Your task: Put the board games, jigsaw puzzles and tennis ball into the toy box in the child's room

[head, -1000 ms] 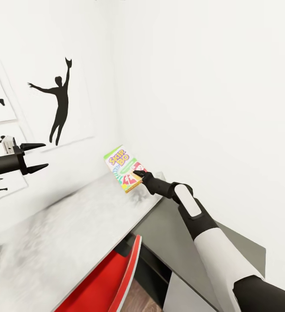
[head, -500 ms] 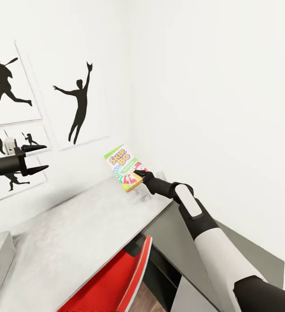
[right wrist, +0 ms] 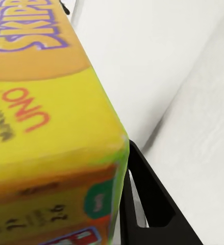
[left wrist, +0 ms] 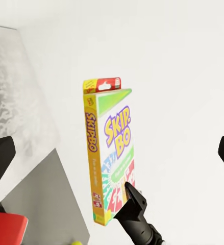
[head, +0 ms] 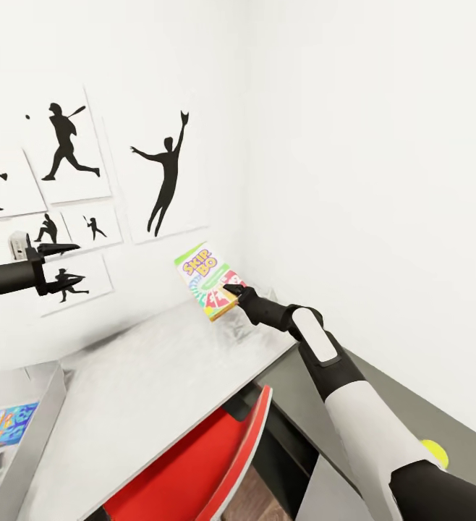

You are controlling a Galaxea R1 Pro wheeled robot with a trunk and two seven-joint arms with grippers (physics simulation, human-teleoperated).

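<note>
Even bright diffuse light, source not visible. White walls (head: pixel 383 145) near blown out, upper frame. Table top (head: pixel 158 376) mottled grey, smeared, soft. Faint shadow under Skip-Bo box (head: pixel 207 281). Right wrist close-up: box print blurred, out of focus.

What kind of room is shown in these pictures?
Probably a child's room: sport silhouette pictures hang above a white table, the right gripper holds a Skip-Bo game, and a tennis ball lies nearby.

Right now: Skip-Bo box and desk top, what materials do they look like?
Skip-Bo box: looks like printed cardboard, slightly glossy; sharp folded edges and a hang tab show in the left wrist view. It is pinched by the right gripper. Desk top: hard white laminate or mottled stone look, semi-gloss; hard to tell.
</note>
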